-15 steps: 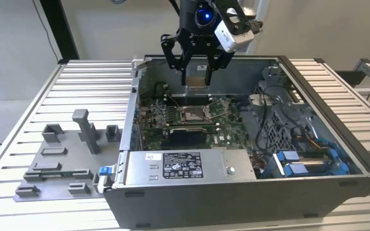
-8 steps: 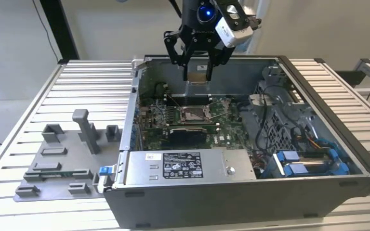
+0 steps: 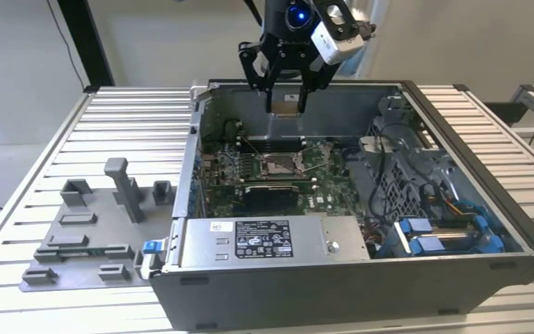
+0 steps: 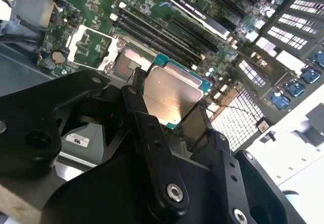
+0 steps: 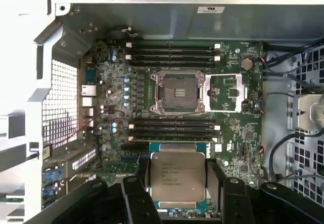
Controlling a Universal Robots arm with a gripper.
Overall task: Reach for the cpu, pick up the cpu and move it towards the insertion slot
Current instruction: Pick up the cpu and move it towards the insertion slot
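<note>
One end effector (image 5: 177, 191) (pointing down) clamped on the cpu (image 5: 177, 178) above the open case (image 5: 179, 92).

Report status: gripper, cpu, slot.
Gripper shut on cpu, held above the open case. Slot open and bare, cpu not yet over it. Nothing seen in the way.

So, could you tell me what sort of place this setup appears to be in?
Probably a robotics lab or an assembly test bench. An open computer case lies on a slatted metal table beside grey fixture blocks, and the gripper holds the cpu above the motherboard, short of the insertion slot.
</note>
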